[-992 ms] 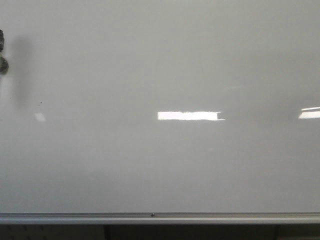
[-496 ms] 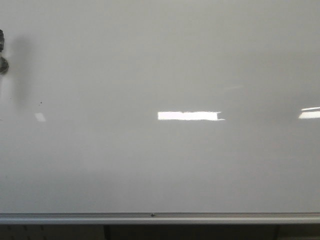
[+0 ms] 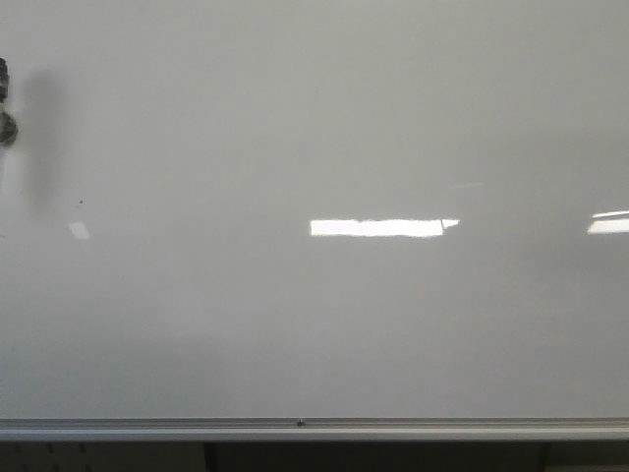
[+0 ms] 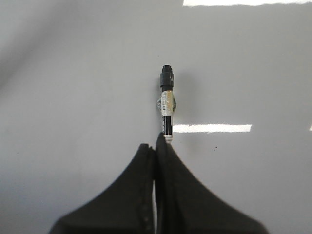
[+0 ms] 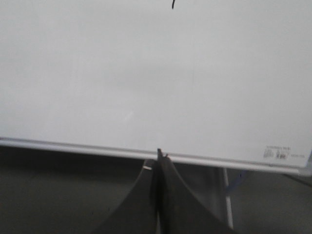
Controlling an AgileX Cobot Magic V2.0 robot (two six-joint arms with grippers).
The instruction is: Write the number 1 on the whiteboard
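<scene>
The whiteboard (image 3: 314, 128) fills the front view, glossy pale grey with bright light reflections, a tiny dark speck (image 3: 81, 203) and a silver rail (image 3: 197, 429) along its lower edge. In the left wrist view my left gripper (image 4: 155, 147) is shut and empty; a black-and-white marker (image 4: 167, 105) hangs upright against the board (image 4: 73, 73), beyond the fingertips. In the right wrist view my right gripper (image 5: 158, 158) is shut and empty, level with the board's rail (image 5: 73, 145). No written mark shows in the front view.
A dark object (image 3: 5, 108) with a soft shadow shows at the left edge of the front view. In the right wrist view, a short dark stroke (image 5: 173, 4) is at the frame's top edge, a small label (image 5: 278, 152) is in the board's corner, and a stand leg (image 5: 227, 200) is below.
The right end of the bright reflection on the board has shifted slightly. Nothing else has visibly moved in the front view.
</scene>
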